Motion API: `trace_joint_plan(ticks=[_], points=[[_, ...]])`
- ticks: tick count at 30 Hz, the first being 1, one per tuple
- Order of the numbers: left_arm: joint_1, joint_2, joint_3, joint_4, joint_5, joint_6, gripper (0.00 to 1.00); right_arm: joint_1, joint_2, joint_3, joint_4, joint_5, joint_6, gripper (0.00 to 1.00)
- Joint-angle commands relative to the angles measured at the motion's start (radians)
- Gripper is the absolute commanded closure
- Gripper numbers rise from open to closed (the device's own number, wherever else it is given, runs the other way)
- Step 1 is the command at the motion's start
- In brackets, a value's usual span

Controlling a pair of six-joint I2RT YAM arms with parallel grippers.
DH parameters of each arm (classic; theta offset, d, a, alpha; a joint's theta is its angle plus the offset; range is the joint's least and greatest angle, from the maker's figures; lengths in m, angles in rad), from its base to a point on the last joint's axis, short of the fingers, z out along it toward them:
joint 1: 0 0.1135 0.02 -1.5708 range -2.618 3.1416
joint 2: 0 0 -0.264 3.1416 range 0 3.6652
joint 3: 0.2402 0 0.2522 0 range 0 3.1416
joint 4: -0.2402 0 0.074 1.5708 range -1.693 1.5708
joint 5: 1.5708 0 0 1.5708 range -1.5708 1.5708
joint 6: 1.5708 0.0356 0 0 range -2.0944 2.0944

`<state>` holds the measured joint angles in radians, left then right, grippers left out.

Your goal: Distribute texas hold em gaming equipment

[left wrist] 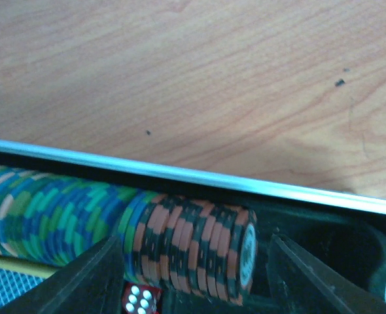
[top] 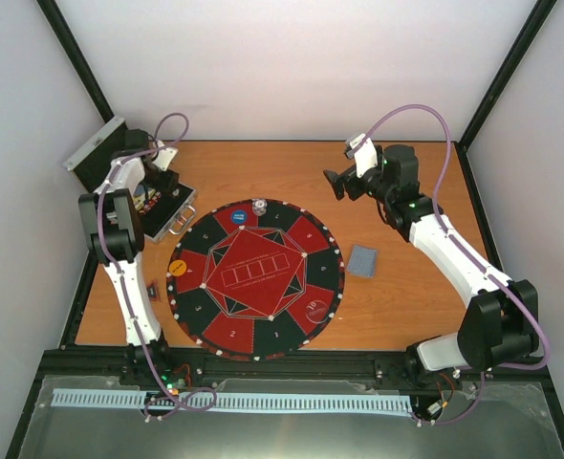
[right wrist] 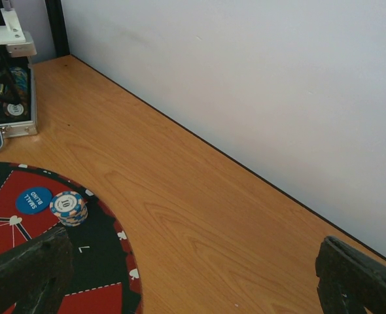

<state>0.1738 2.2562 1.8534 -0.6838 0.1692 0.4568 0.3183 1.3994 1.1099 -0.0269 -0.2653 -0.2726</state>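
Here, left jaws part-open astride orange chips in case, right jaws wide.

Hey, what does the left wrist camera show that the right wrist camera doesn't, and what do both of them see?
Only the left wrist: green-and-blue chips standing on edge beside orange-and-black chips, which sit between the fingers of the left claw, plus a red die. Only the right wrist: the round mat with a blue small blind button and a short chip stack, the white wall, and the open right claw. Both: the wooden table and the silver case.
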Motion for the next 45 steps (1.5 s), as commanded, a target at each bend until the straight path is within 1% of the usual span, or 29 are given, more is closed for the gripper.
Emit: trace_joint_plan(ticks=[1,11,15,18,21,27,35,38,45], points=[[-0.009,-0.034,-0.062,-0.057,0.043,0.02,0.39,0.001,0.003,0.022,0.006,-0.007,-0.006,0.0],[-0.009,-0.041,-0.066,-0.045,0.058,0.027,0.4,0.0,0.01,0.026,0.006,-0.02,-0.013,0.0],[-0.009,-0.013,-0.028,-0.048,0.065,0.034,0.38,0.001,0.009,0.026,0.002,-0.018,-0.017,0.0],[-0.008,0.023,0.02,-0.066,0.048,0.041,0.37,0.001,0.004,0.026,-0.002,-0.016,-0.017,0.0],[-0.008,0.034,0.032,-0.081,0.054,0.046,0.37,0.0,0.0,0.023,-0.003,-0.01,-0.02,0.0],[-0.009,-0.018,-0.036,-0.056,0.1,0.071,0.37,0.001,0.007,0.023,-0.005,-0.008,-0.019,0.0],[-0.008,-0.026,-0.053,-0.088,0.143,0.084,0.37,0.001,0.01,0.024,-0.006,-0.005,-0.021,0.0],[-0.008,-0.015,-0.044,-0.084,0.11,0.08,0.37,0.0,0.009,0.022,-0.008,0.0,-0.023,0.0],[-0.005,0.064,0.016,-0.1,0.066,0.075,0.37,0.001,0.007,0.023,-0.008,0.004,-0.027,0.0]])
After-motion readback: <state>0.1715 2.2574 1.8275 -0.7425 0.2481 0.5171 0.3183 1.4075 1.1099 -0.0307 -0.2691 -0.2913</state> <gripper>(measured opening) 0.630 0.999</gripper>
